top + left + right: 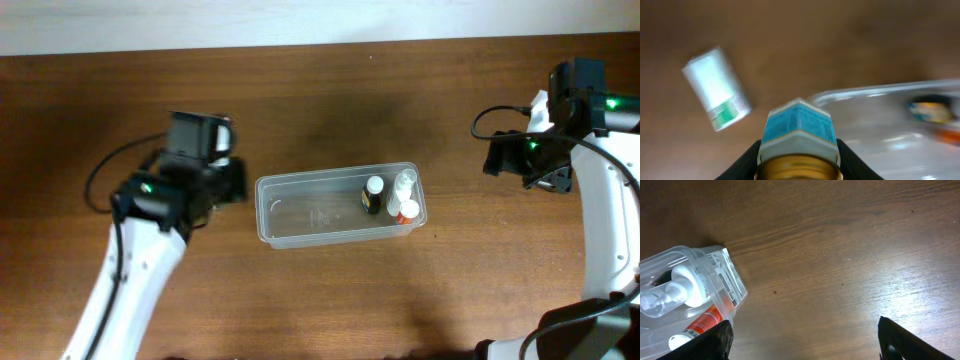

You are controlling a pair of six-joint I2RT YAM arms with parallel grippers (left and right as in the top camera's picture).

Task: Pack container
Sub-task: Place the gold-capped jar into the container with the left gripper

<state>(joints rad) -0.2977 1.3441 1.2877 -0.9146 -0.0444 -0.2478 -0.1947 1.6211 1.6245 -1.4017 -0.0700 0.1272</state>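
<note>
The clear container (pixel 305 215) lies in the middle of the table. At its right end are a dark bottle with a white cap (pixel 374 193), a clear pump bottle (pixel 405 183) and an orange-and-white tube (pixel 408 211). My left gripper (pixel 232 182) is just left of the container. In the left wrist view it (pixel 799 152) is shut on a small bottle with a gold cap and a blue-and-white label (pixel 799 125), with the container's rim (pixel 865 92) ahead to the right. My right gripper (pixel 805 345) is open and empty, right of the container's end (pixel 722 277).
A white packet with green print (pixel 716 89) lies on the wood to the left of the container in the left wrist view. The table is dark brown wood, with a pale wall strip (pixel 300 20) along its far edge.
</note>
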